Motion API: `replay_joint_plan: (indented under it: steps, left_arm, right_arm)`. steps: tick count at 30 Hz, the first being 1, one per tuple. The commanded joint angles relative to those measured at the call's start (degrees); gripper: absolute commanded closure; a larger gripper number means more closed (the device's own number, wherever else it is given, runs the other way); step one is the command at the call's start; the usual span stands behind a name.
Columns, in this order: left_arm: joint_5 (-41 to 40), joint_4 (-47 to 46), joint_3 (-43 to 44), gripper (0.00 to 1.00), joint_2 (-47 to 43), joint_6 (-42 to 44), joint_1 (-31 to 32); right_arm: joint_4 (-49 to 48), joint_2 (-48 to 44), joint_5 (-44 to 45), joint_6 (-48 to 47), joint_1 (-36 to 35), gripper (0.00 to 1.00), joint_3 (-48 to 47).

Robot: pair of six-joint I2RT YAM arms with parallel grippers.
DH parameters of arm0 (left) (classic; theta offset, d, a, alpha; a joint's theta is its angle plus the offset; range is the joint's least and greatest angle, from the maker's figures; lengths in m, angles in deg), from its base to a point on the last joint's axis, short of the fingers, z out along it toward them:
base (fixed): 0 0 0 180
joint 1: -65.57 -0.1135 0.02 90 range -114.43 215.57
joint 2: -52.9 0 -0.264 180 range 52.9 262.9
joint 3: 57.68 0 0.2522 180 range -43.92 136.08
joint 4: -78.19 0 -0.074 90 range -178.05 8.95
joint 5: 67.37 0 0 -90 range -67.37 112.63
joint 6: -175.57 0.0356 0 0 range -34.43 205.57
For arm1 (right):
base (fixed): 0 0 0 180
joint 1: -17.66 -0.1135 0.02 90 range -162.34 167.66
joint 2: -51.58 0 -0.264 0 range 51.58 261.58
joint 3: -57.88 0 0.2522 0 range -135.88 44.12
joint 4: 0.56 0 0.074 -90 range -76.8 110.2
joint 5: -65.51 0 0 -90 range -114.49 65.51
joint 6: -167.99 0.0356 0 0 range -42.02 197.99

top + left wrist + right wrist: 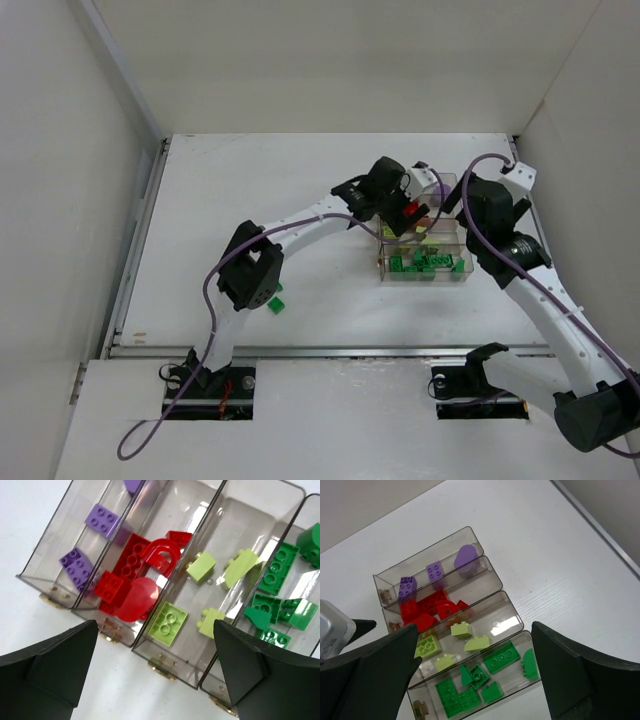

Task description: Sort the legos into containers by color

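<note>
Our left claw (155, 625) gapes wide, holding nothing, directly above the containers (45, 555). Our right claw (474, 627) hangs equally wide and empty over them. Below both, the legos (131, 565) lie by color (purple, red, yellow-green, dark green). One green brick (275, 305) sits on the tabletop (250, 180), well apart from the left claw.

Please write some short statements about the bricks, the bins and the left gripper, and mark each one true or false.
1. The purple bricks and the red bricks lie in neighbouring bins. True.
2. The left gripper holds a brick. False: it is open and empty.
3. A green brick lies on the table, outside the bins. True.
4. The dark green bricks lie in a middle bin. False: they lie in an end bin.
</note>
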Motion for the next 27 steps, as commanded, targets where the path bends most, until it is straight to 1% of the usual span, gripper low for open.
replay_joint_plan:
  steps: [1, 2, 3, 5, 6, 7, 9, 10, 11, 12, 13, 14, 15, 16, 17, 18, 19, 20, 21, 23, 24, 25, 27]
  left_arm:
    - [-6.77, 5.23, 2.47, 0.00, -7.24, -1.74, 0.65]
    - [-8.54, 6.47, 2.47, 0.00, -7.27, -2.44, 0.65]
    - [-10.38, 7.44, 0.47, 0.00, -10.31, -2.45, 0.65]
    - [-15.12, 8.07, -3.66, 0.00, -14.63, -3.32, -1.36]
    - [-16.28, 8.07, -6.47, 0.00, -20.04, -4.81, -2.77]
    - [-17.25, 8.07, -12.67, 0.00, -23.06, -5.52, -6.44]
    - [-19.79, 7.37, -18.86, 0.00, -28.94, -6.93, -11.28]
    - [-22.24, 7.37, -24.63, 0.00, -34.63, -8.24, -16.53]
    - [-22.26, 7.37, -27.47, 0.00, -37.47, -8.86, -19.45]
    - [-24.88, 7.37, -30.02, 0.00, -40.11, -9.56, -22.26]
    - [-25.95, 7.37, -32.49, 0.00, -45.18, -10.18, -24.99]
    - [-26.83, 7.37, -36.86, 0.00, -47.58, -10.88, -30.50]
    - [-27.36, 7.37, -38.99, 0.00, -49.87, -12.28, -33.43]
    - [-27.36, 7.37, -40.84, 0.00, -51.98, -12.82, -36.15]
    - [-27.36, 7.37, -44.52, 0.00, -56.00, -12.82, -41.57]
    - [-27.36, 6.84, -46.12, 0.00, -57.79, -13.69, -44.15]
    - [-27.36, 6.84, -47.53, 0.00, -59.28, -14.40, -46.53]
    - [-27.36, 6.84, -48.67, 0.00, -61.82, -14.40, -48.81]
    - [-27.36, 6.84, -50.77, 0.00, -62.89, -15.10, -52.32]
    - [-27.36, 6.84, -52.72, 0.00, -65.09, -15.11, -53.32]
    - [-27.36, 6.84, -54.21, 0.00, -67.53, -14.24, -54.01]
    - [-27.88, 6.06, -54.22, 0.00, -68.52, -13.71, -54.02]
    - [-27.89, 6.05, -54.22, 0.00, -69.75, -13.70, -54.02]
  right_arm:
    - [-1.21, 0.20, -4.94, -1.39, 0.30, 0.00, -4.43]
    - [-1.21, 0.20, -6.79, -2.17, 0.30, 0.00, -4.44]
    - [-1.99, 0.20, -9.16, -2.79, 0.30, 0.00, -5.75]
    - [-3.75, 0.82, -12.95, -4.81, -0.31, 0.00, -6.90]
    - [-4.37, 1.34, -14.88, -5.60, -2.93, 0.00, -6.91]
    - [-5.07, 1.35, -14.90, -6.22, -5.04, 0.00, -7.78]
    - [-5.08, 4.50, -12.02, -7.27, -10.31, 0.00, -9.19]
    - [-3.51, 7.73, -10.61, -7.28, -16.60, 0.00, -10.50]
    - [-2.88, 9.85, -9.55, -7.28, -20.06, 0.00, -11.20]
    - [-2.36, 12.22, -9.54, -7.28, -23.31, 0.00, -11.82]
    - [-2.35, 14.68, -10.41, -7.28, -29.43, 0.00, -12.61]
    - [-1.83, 17.32, -12.24, -8.32, -31.93, 0.00, -14.18]
    - [-1.82, 22.48, -14.96, -10.86, -34.13, 0.00, -14.90]
    - [-2.61, 25.14, -22.30, -12.36, -36.15, 0.00, -15.69]
    - [-3.22, 27.77, -26.02, -13.68, -39.31, 0.00, -17.61]
    - [-3.23, 32.93, -28.67, -15.87, -41.08, 0.00, -18.85]
    - [-3.23, 35.42, -29.74, -16.59, -43.10, 0.00, -20.16]
    - [-3.23, 37.88, -28.88, -17.29, -47.12, 0.00, -21.57]
    - [-2.27, 42.35, -28.87, -17.82, -48.64, 0.00, -24.54]
    - [-1.74, 46.24, -31.58, -17.83, -50.41, 0.03, -27.19]
    - [-1.74, 47.82, -32.47, -17.83, -50.94, 0.07, -28.77]
    - [-2.52, 50.28, -33.26, -16.17, -50.94, 0.09, -28.79]
    - [-3.66, 52.14, -34.22, -15.63, -50.94, 0.12, -29.58]
